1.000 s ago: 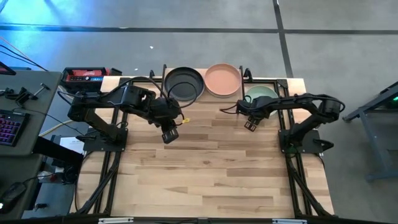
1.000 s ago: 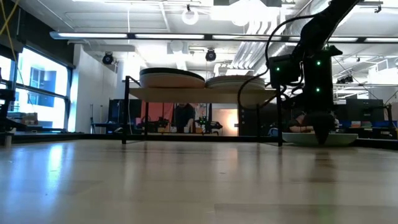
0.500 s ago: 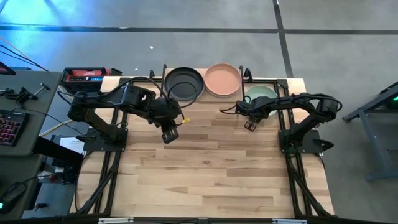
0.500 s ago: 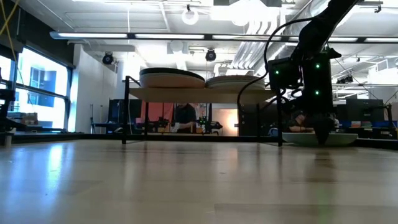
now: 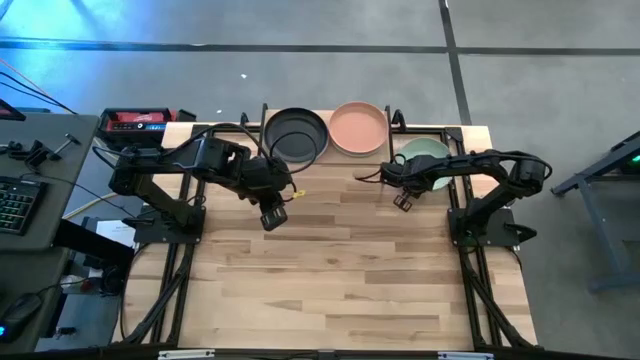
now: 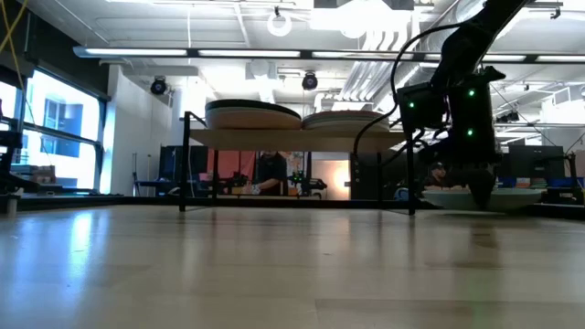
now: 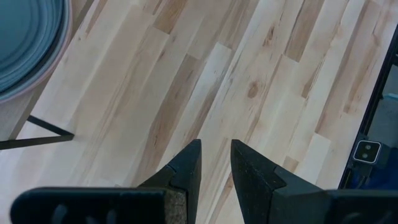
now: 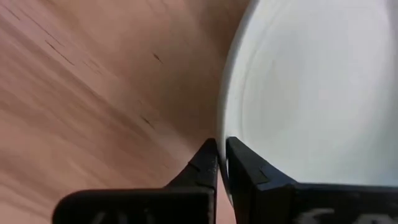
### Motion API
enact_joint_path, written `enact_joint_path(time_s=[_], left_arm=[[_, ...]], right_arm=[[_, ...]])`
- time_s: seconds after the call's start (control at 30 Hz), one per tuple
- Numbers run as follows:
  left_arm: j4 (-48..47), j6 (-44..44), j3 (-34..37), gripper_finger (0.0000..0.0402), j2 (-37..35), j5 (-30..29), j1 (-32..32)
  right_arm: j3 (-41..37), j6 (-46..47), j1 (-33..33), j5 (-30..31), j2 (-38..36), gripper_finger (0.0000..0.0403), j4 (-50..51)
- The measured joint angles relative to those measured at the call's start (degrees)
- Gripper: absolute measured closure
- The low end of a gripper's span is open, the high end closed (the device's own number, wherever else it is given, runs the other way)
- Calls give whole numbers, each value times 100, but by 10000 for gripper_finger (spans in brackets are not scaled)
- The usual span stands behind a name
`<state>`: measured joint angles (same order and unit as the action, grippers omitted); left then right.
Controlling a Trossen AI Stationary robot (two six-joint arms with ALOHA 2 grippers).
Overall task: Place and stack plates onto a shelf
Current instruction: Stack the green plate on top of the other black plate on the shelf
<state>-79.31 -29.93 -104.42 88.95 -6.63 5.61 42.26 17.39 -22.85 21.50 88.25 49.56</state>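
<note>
The shelf (image 5: 330,150) stands at the table's far edge. On its top are a stack with a dark plate (image 5: 295,135) uppermost and a peach plate (image 5: 358,128). A pale green plate (image 5: 424,150) lies on the table just right of the shelf. My right gripper (image 8: 222,155) hangs over that plate's near-left edge and is shut on it. My left gripper (image 7: 214,165) hovers open above bare tabletop in front of the shelf's left half, with nothing between its fingers. Its wrist view shows a grey-blue plate (image 7: 25,43) on the shelf. My right gripper pinches the pale green plate's rim (image 8: 225,127) at its near-left edge, one finger inside the rim and one outside. The fingers (image 6: 482,187) come from above, pointing down. The plate (image 6: 512,199) stays about level at table height; whether it is lifted clear I cannot tell.
The shelf's thin black legs (image 6: 186,160) and its top (image 6: 292,137) stand left of the held plate. A wide stretch of wooden tabletop (image 5: 340,270) lies toward the near edge. A desk with a keyboard (image 5: 15,205) stands off the table's left side.
My right gripper has shut on the pale green plate's rim and shifted slightly in the low view, and the plate has moved a little with it. My left arm has kept still.
</note>
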Motion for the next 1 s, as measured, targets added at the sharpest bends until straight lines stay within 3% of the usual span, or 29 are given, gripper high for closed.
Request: enact_joint_path(time_s=[0.6,1.0], left_arm=[[6,0,0,326,0,0,0],[4,2,0,326,0,0,0]], right_arm=[[0,1298,133,-400,-1584,403,397],[362,1724,208,-164,-2463,402,391]])
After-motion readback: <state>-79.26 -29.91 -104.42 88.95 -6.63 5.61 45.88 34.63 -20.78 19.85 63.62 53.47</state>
